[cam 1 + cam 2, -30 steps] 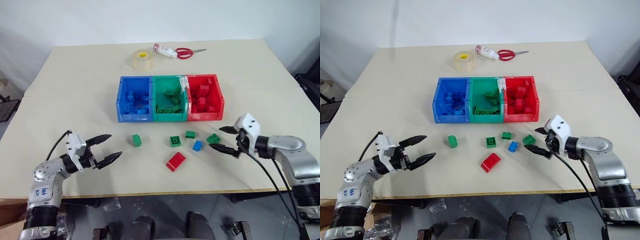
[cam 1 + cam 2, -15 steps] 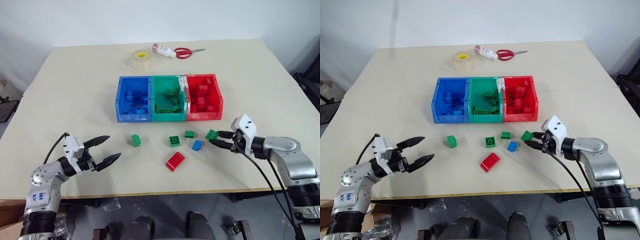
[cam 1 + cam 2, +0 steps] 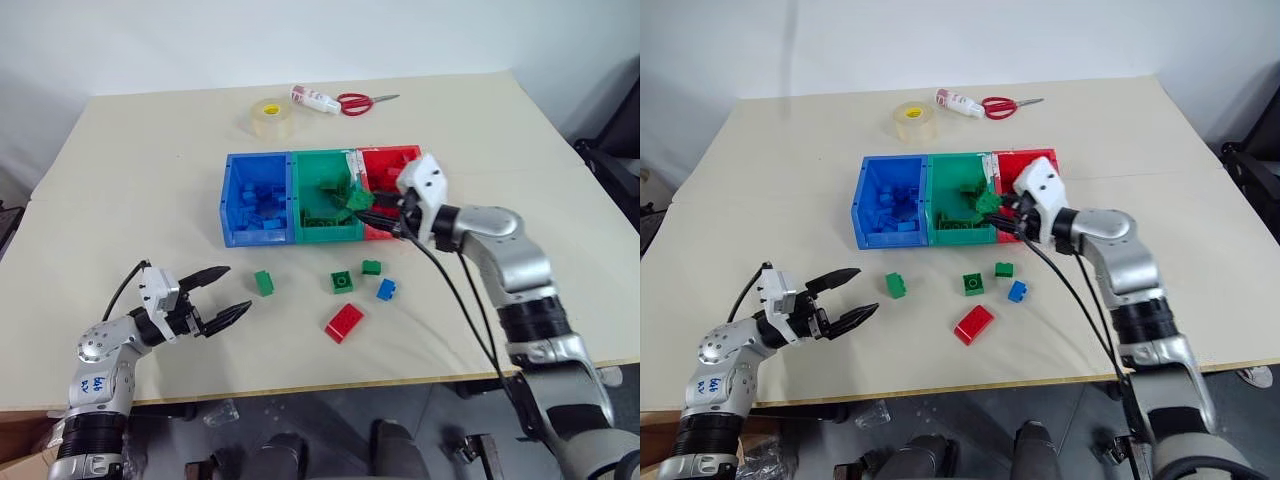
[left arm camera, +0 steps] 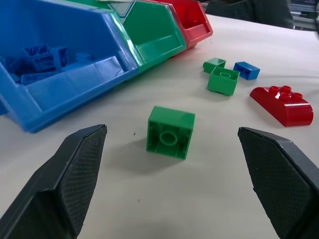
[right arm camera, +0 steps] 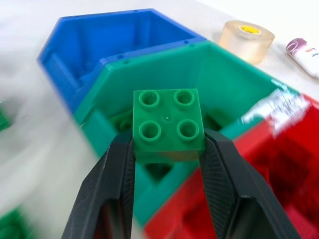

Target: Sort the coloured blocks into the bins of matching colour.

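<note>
My right gripper (image 3: 362, 205) is shut on a green studded block (image 5: 168, 124), held in the air over the right side of the green bin (image 3: 322, 215), close to the red bin (image 3: 383, 160). The blue bin (image 3: 232, 225) joins them on the left. In front of the bins, three green blocks (image 3: 263, 283) (image 3: 343, 282) (image 3: 371, 267), a blue block (image 3: 386, 290) and a flat red block (image 3: 344, 322) lie on the table. My left gripper (image 3: 238, 289) hangs open low at the table's front left, pointing at the nearest green block (image 4: 170, 132), with its fingers (image 4: 75, 184) apart from it.
At the far side of the table lie a tape roll (image 3: 272, 117), a glue tube (image 3: 312, 98) and red-handled scissors (image 3: 362, 100). All three bins hold several blocks of their own colour. The table's front edge (image 3: 330, 388) runs just behind my left gripper.
My right gripper closed on a green block at the table's right, lifted it and carried it left and forward to the green bin. The left gripper stayed open in place.
</note>
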### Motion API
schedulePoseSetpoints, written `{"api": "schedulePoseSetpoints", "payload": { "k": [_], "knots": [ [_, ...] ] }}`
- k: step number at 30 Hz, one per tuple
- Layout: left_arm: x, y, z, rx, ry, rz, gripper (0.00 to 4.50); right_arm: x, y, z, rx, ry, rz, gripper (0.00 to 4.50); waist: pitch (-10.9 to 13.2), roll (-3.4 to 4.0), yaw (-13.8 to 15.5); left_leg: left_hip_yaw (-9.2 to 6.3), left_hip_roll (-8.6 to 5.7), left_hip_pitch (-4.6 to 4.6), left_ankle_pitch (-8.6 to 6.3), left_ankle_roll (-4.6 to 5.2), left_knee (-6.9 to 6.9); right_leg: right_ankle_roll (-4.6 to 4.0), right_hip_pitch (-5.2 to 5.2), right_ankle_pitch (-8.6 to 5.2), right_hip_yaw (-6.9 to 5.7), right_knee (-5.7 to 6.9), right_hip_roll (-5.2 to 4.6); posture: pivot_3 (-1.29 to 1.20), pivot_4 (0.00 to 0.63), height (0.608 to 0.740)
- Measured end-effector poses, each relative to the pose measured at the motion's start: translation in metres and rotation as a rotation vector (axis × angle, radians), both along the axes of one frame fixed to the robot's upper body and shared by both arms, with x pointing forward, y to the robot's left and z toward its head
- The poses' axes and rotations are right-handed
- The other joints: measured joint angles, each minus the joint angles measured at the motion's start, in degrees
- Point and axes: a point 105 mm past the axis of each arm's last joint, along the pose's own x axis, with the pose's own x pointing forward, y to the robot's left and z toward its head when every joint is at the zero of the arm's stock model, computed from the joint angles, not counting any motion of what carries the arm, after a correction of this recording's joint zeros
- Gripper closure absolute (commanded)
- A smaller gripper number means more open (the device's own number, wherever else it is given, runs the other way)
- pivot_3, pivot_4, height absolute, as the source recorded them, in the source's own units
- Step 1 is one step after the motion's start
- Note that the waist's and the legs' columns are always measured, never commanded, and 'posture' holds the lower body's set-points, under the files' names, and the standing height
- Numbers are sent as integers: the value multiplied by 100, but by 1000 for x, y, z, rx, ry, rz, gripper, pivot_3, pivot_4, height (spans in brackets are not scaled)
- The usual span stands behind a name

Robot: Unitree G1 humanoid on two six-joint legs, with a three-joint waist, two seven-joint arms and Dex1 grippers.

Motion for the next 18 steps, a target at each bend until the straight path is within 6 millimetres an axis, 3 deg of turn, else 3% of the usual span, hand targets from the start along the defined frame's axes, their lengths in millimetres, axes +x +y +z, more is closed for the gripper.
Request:
{"api": "schedulePoseSetpoints", "payload": {
  "k": [6, 12, 18],
  "knots": [
    [0, -3, 0, -6, -7, -8, 0, 11, 7, 6, 13, -58, -17, 117, 0, 0, -51, 0, 1, -1, 0, 0, -6, -3, -15, 1, -1, 8, 2, 0, 150, 740],
    [0, -5, 0, -7, -9, -15, 0, -15, -6, -1, -17, -71, 52, 54, 0, 0, -18, -2, -1, -2, -1, 1, 0, -4, -13, 2, -1, 11, 2, 0, 150, 740],
    [5, -7, -2, -8, 1, -44, 0, -71, -62, -36, -99, 75, 87, 54, 0, 0, 19, 5, -4, -7, -4, 6, 7, -4, -9, 3, 2, 4, -1, 0, 150, 740]
  ]
}}
